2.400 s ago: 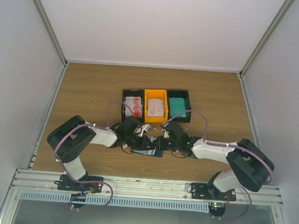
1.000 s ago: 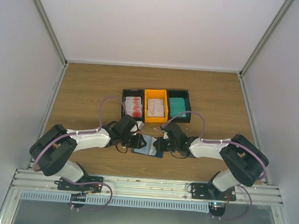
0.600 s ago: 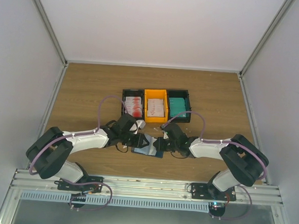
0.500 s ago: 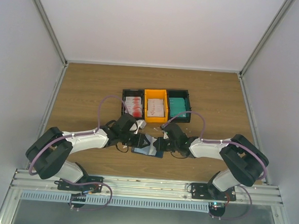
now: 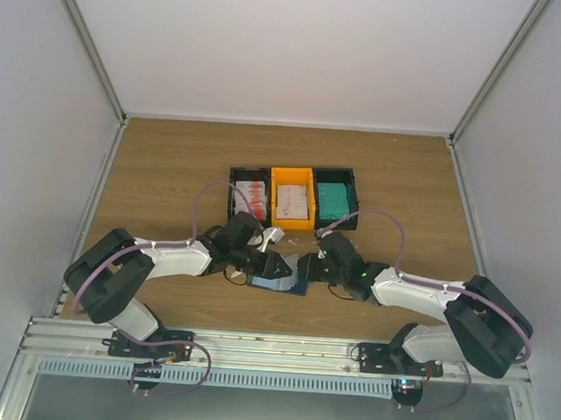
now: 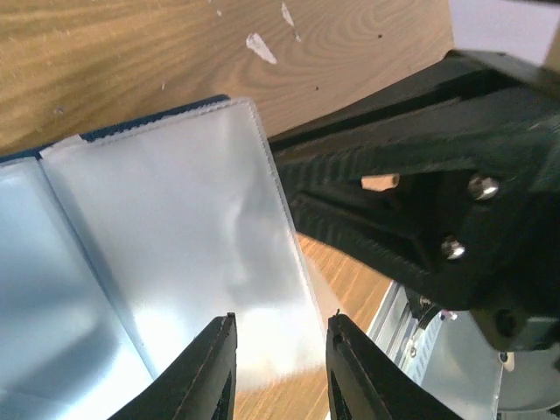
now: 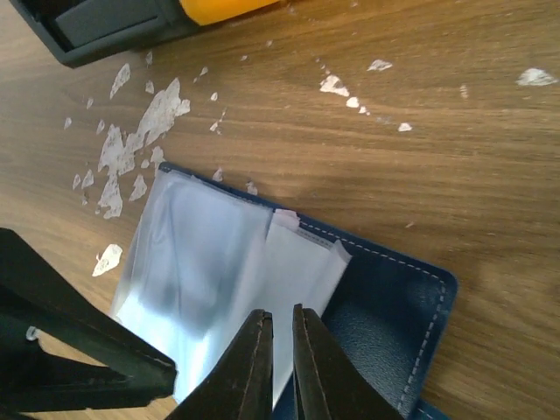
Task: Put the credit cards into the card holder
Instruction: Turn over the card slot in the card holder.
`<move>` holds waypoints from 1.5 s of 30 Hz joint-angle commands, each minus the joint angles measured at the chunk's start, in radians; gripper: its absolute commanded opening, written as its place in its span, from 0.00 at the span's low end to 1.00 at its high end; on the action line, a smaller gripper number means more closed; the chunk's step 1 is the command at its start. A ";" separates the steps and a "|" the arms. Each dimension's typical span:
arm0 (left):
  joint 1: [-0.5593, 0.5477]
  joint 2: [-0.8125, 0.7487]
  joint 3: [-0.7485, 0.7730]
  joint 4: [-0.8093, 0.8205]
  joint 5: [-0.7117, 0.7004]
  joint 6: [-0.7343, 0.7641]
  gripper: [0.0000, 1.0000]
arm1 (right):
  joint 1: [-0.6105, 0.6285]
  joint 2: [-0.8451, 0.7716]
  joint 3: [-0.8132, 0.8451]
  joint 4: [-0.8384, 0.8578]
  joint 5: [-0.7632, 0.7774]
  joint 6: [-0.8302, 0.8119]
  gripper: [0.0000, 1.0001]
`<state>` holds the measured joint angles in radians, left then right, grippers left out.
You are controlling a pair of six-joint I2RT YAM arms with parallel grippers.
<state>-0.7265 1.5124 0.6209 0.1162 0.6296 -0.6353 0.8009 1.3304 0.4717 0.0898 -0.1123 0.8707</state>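
Your left gripper [image 6: 282,322] hangs released over the card holder [image 7: 385,332], lower centre. Your right gripper [image 7: 280,313] is just opening over that holder.

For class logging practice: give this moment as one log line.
card holder open; left gripper open over sleeve; right gripper: grip unclear; credit cards binned

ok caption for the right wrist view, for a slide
Right gripper over the open navy card holder, clear sleeves exposed, white scraps on the wooden table

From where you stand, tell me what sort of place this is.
Probably a lab robot cell: wooden table boxed by white panels, two arms on a metal rail, bins of cards.
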 commanded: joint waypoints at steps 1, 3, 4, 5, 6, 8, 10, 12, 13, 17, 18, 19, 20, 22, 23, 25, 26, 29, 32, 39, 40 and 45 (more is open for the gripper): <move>-0.019 0.052 0.015 0.100 0.044 0.011 0.30 | -0.008 -0.050 -0.022 -0.054 0.104 0.043 0.11; -0.026 0.074 0.020 0.109 0.045 0.012 0.30 | -0.008 -0.090 -0.027 -0.084 0.161 0.067 0.11; -0.030 0.083 0.021 0.114 0.045 0.011 0.30 | -0.008 -0.114 -0.029 -0.112 0.185 0.072 0.10; -0.034 0.092 0.022 0.118 0.043 0.010 0.30 | -0.008 -0.137 -0.031 -0.123 0.202 0.072 0.11; -0.037 0.101 0.024 0.122 0.043 0.010 0.30 | -0.008 -0.160 -0.033 -0.130 0.213 0.065 0.11; -0.040 0.118 0.025 0.124 0.034 0.010 0.29 | -0.008 -0.189 -0.023 -0.140 0.213 0.043 0.11; -0.042 0.130 0.028 0.122 0.024 0.009 0.29 | -0.008 -0.198 -0.004 -0.162 0.203 0.025 0.11; -0.042 0.130 0.032 0.115 0.012 0.008 0.27 | -0.008 -0.195 0.008 -0.157 0.172 -0.001 0.11; -0.042 0.123 0.032 0.109 0.004 0.009 0.26 | -0.008 -0.191 0.014 -0.154 0.151 -0.012 0.11; -0.042 0.044 0.049 0.031 -0.091 0.024 0.27 | -0.008 -0.165 0.033 -0.136 0.058 -0.041 0.10; -0.042 0.015 0.055 0.001 -0.125 0.031 0.28 | -0.008 -0.161 0.037 -0.134 0.047 -0.042 0.10; -0.042 -0.016 0.060 -0.033 -0.172 0.036 0.29 | -0.008 -0.156 0.041 -0.134 0.039 -0.045 0.11; -0.042 -0.048 0.066 -0.063 -0.219 0.040 0.29 | -0.009 -0.150 0.046 -0.136 0.032 -0.050 0.11; -0.041 -0.106 0.075 -0.134 -0.311 0.045 0.34 | -0.008 -0.127 0.064 -0.151 0.022 -0.068 0.13; -0.040 -0.132 0.077 -0.165 -0.350 0.045 0.37 | -0.008 -0.113 0.076 -0.163 0.017 -0.076 0.14; -0.036 -0.172 0.080 -0.219 -0.417 0.044 0.42 | -0.006 -0.083 0.095 -0.179 0.012 -0.091 0.17; -0.033 -0.186 0.079 -0.240 -0.440 0.042 0.44 | -0.001 -0.068 0.105 -0.188 0.013 -0.097 0.18; -0.014 -0.224 0.059 -0.280 -0.467 0.034 0.45 | 0.024 -0.020 0.146 -0.217 0.034 -0.110 0.23; 0.002 -0.256 0.010 -0.279 -0.451 0.025 0.39 | 0.070 0.043 0.208 -0.273 0.085 -0.125 0.29; 0.073 -0.360 -0.162 -0.216 -0.354 -0.045 0.28 | 0.183 0.227 0.381 -0.376 0.199 -0.166 0.35; 0.090 -0.376 -0.182 -0.210 -0.344 -0.056 0.28 | 0.194 0.261 0.404 -0.381 0.200 -0.177 0.35; 0.211 -0.444 -0.258 -0.189 -0.283 -0.080 0.27 | 0.238 0.394 0.535 -0.451 0.225 -0.219 0.38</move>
<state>-0.5880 1.1210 0.4068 -0.1383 0.2871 -0.6823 1.0073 1.6447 0.9230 -0.2810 0.0551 0.7029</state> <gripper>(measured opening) 0.266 0.367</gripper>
